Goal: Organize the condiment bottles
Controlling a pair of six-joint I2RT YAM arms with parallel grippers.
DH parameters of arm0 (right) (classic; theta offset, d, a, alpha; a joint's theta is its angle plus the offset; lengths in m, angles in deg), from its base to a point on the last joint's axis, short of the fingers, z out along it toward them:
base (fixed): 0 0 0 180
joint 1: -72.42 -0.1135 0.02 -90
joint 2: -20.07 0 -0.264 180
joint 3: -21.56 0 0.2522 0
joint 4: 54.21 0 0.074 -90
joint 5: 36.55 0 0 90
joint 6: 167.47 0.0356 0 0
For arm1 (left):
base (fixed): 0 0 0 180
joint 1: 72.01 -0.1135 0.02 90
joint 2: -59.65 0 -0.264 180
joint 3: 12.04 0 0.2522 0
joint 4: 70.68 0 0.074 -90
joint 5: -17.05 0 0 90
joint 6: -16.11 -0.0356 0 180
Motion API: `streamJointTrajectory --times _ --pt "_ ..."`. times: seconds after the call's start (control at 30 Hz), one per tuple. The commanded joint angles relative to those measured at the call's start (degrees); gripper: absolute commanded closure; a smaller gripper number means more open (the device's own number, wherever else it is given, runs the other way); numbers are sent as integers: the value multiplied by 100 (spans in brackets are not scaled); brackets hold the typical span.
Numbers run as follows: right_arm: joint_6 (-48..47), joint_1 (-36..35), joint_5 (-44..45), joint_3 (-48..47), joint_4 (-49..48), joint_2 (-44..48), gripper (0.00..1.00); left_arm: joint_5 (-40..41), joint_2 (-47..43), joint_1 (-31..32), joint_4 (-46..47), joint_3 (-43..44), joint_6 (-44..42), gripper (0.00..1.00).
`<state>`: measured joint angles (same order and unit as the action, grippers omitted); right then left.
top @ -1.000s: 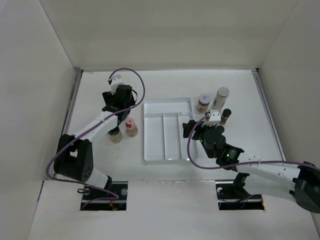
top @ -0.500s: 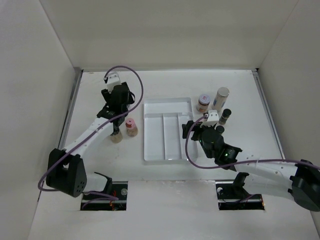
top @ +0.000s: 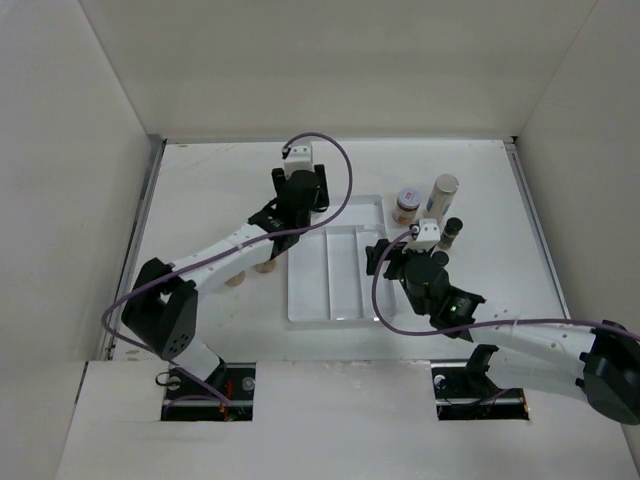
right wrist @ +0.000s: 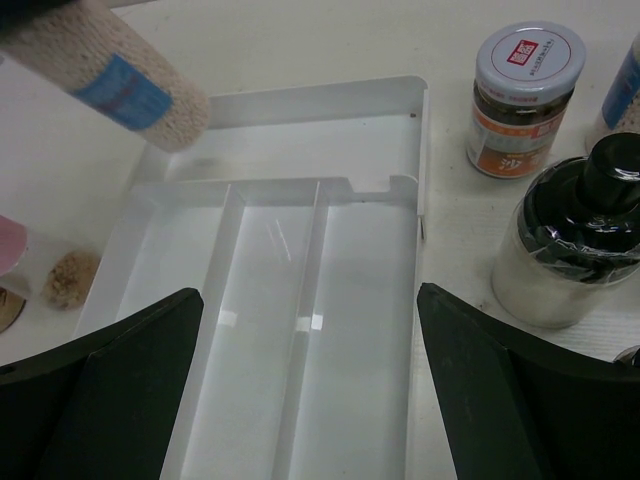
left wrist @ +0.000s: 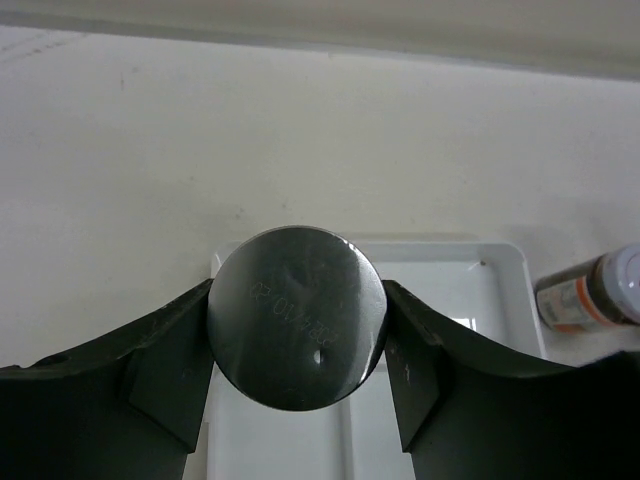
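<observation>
My left gripper [top: 281,214] is shut on a blue-labelled bottle of beige grains [right wrist: 105,72] and holds it tilted above the far-left corner of the white divided tray [top: 335,300]. In the left wrist view the bottle's dark round end [left wrist: 297,317] sits between the fingers. My right gripper [right wrist: 308,300] is open and empty above the tray's right compartments. A grey-capped jar [right wrist: 525,95], a dark-capped shaker [right wrist: 575,245] and a taller white bottle [top: 443,192] stand right of the tray. A pink-lidded jar [top: 265,264] and another jar [top: 232,278] stand left of it.
The tray [right wrist: 300,100] has one cross compartment at the far end and three long ones, with nothing in them. White walls enclose the table on the left, right and back. The left arm's purple cable [top: 340,170] loops above the tray's far edge.
My left arm has swung right, from behind the two jars left of the tray to over the tray's far-left corner, carrying the bottle. The right arm has barely moved.
</observation>
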<state>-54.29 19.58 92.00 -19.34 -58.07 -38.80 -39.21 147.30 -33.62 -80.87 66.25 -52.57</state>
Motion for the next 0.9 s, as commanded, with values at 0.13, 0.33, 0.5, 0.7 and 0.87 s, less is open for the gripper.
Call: streamJointTrajectory --times 0.13,0.33,0.5,0.7,0.87 --pt "81 68 -31 77 -294 104 4 124 489 120 618 402 -137 64" --pt "81 146 -31 103 -294 156 4 282 744 129 776 201 -216 63" --pt "117 480 -31 7 -154 525 0 335 753 146 847 -28 -225 33" --pt "91 1261 -119 -1310 1313 570 0 371 393 199 1022 -274 -216 8" --pt "-68 2220 -681 -2076 1911 43 0 370 -344 322 1224 -713 -207 3"
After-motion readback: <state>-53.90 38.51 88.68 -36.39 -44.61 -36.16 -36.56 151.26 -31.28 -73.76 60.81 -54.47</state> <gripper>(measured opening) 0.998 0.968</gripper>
